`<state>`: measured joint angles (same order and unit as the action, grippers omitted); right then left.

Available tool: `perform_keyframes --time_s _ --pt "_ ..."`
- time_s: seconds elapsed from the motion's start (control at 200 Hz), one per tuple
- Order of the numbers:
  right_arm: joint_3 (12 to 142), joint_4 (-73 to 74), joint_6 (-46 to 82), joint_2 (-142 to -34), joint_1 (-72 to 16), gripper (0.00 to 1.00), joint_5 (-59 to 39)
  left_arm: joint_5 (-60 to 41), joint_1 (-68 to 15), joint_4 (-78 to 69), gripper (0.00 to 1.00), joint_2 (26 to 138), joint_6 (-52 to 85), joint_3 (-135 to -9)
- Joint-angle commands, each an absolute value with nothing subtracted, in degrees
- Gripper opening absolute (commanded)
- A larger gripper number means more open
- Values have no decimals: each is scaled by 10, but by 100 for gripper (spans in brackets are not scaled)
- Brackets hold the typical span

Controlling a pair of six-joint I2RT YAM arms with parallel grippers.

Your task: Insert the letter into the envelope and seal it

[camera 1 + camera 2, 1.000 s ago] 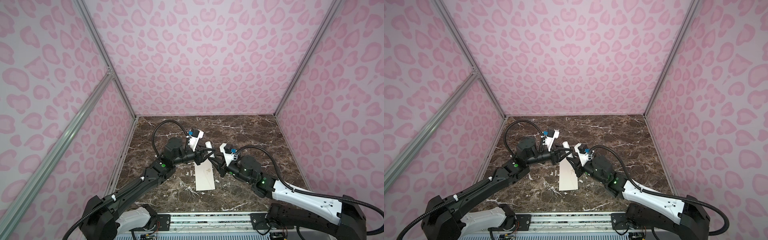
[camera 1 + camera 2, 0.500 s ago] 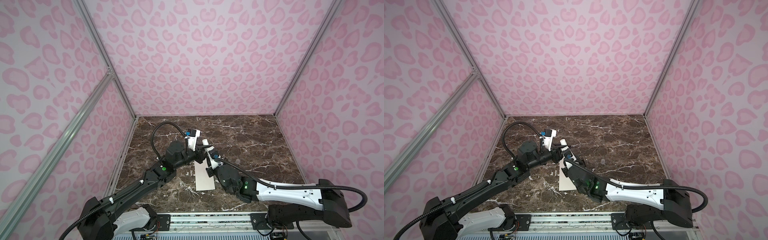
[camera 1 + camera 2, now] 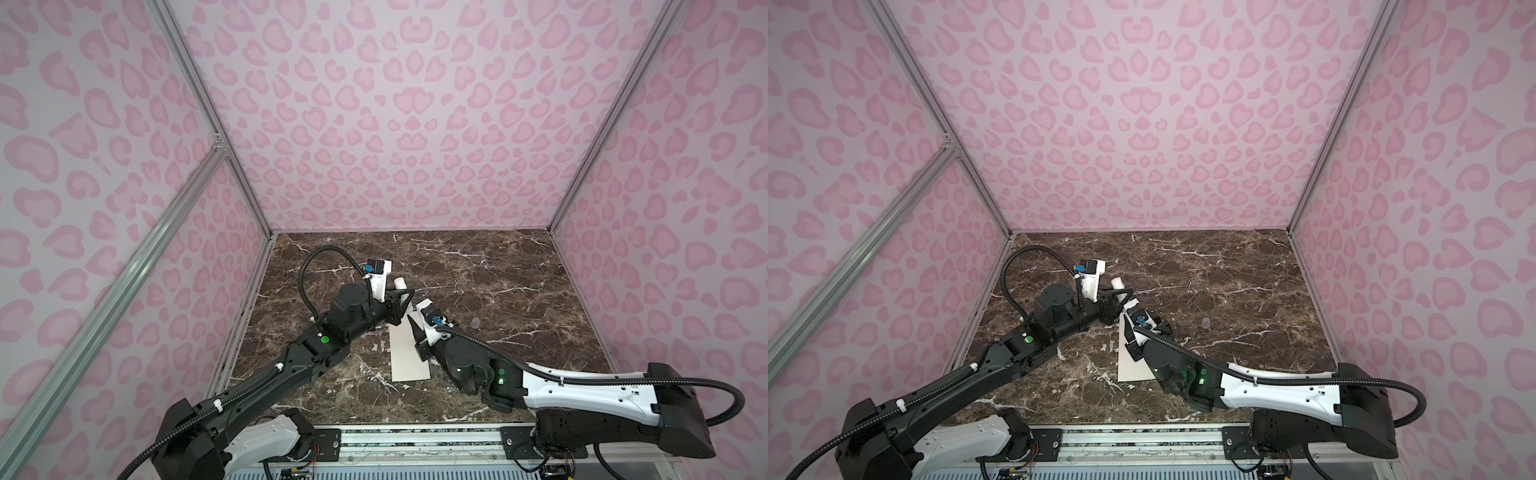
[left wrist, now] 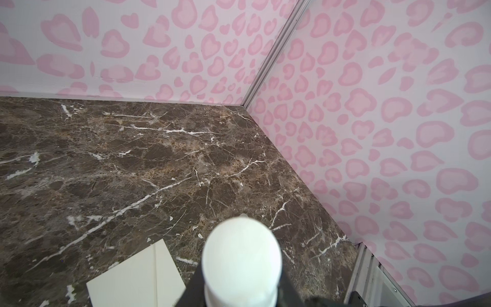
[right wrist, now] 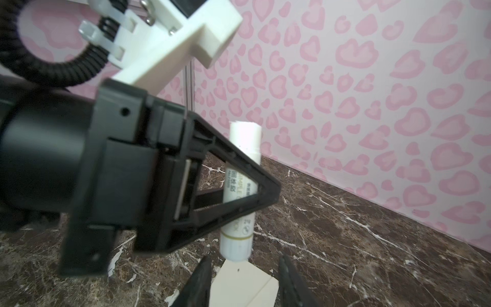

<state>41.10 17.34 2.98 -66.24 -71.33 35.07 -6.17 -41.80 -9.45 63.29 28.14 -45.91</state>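
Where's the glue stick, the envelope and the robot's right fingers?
Glue stick [image 5: 239, 186]: right wrist view, on its printed label.
Envelope [image 3: 408, 361]: in a top view, on its bare middle.
Right fingers [image 5: 200, 281]: right wrist view, on one dark finger.

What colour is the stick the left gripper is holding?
The stick is white with a thin gold band; clearest in the right wrist view.

A dark brown marble desk [image 3: 498, 266] with white veins sits inside pink spotted walls [image 3: 395, 124]. A white glue stick [image 5: 236, 240] stands tilted; a small clear round piece [image 3: 476, 322] lies well apart.
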Motion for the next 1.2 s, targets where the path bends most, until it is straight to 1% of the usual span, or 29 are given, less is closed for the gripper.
perform_keyframes --time_s 0.0,0.11,0.265,0.415,0.545,0.74,0.905,1.195 --pt "378 162 60 -615 -692 44 249 -72 -401 -94 4 628 269 -468" --pt "345 145 66 -556 -656 44 175 -127 -378 -113 4 626 268 -466" --pt "306 165 88 -500 -578 44 -1 -289 -355 -175 4 639 262 -466" --pt "276 241 126 -489 -508 43 -166 -423 -354 -244 4 663 270 -460" --pt "273 286 144 -503 -486 43 -249 -485 -354 -304 4 680 292 -453" --pt "285 298 149 -530 -482 44 -289 -498 -356 -313 4 687 290 -452" --pt "291 318 152 -551 -479 43 -291 -504 -361 -308 4 692 285 -456" --pt "301 326 151 -563 -476 39 -296 -504 -365 -293 4 695 273 -458"
